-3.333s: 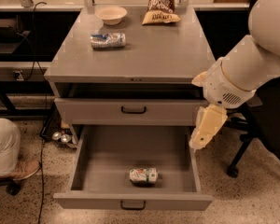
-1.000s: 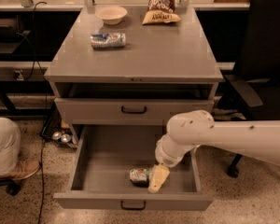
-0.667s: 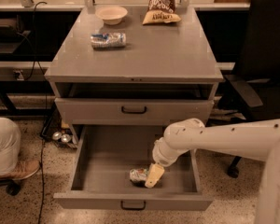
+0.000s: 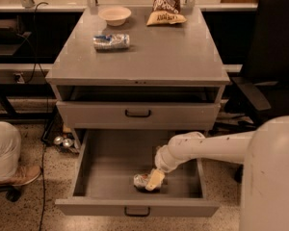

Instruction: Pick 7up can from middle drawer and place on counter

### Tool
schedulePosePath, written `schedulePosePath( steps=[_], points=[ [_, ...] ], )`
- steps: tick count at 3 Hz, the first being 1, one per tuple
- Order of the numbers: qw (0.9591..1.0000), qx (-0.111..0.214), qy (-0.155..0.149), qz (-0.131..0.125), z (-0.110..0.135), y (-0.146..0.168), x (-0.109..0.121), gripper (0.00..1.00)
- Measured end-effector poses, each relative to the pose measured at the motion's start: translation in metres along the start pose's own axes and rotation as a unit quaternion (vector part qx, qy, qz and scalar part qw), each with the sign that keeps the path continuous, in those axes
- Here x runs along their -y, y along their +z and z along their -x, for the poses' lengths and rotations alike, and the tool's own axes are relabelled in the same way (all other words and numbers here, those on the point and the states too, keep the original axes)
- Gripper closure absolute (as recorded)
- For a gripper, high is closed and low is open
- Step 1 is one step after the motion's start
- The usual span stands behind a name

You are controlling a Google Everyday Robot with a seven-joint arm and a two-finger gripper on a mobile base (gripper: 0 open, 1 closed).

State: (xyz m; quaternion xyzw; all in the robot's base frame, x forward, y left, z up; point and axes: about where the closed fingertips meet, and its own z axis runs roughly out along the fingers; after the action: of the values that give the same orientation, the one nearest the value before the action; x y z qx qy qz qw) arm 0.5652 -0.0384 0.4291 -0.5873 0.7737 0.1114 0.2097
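Note:
The middle drawer is pulled open at the bottom of the grey cabinet. The 7up can lies on its side on the drawer floor, near the front and right of centre. My gripper reaches down into the drawer from the right and sits right at the can's right end, partly covering it. The counter is the flat grey cabinet top above.
On the counter lie a blue-white-silver can, a white bowl and a chip bag. A shut drawer front sits above the open one. A black chair stands at the right. A person's leg and shoe are at the left.
My arm swung down from beside the cabinet into the open drawer. Over the last second the gripper moved slightly left, closer onto the can. The can has not moved.

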Motion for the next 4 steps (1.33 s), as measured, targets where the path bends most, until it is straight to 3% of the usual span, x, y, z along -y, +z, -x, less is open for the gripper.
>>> schedulePosePath(
  steps=[1, 2, 4],
  points=[
    [0.9999, 0.003, -0.001, 0.012, -0.001, 0.027, -0.003, 0.0],
    [0.9992, 0.011, -0.001, 0.039, 0.001, 0.056, -0.014, 0.18],
    [0.9973, 0.036, 0.0, 0.065, 0.0, 0.065, -0.026, 0.74]
  ],
)
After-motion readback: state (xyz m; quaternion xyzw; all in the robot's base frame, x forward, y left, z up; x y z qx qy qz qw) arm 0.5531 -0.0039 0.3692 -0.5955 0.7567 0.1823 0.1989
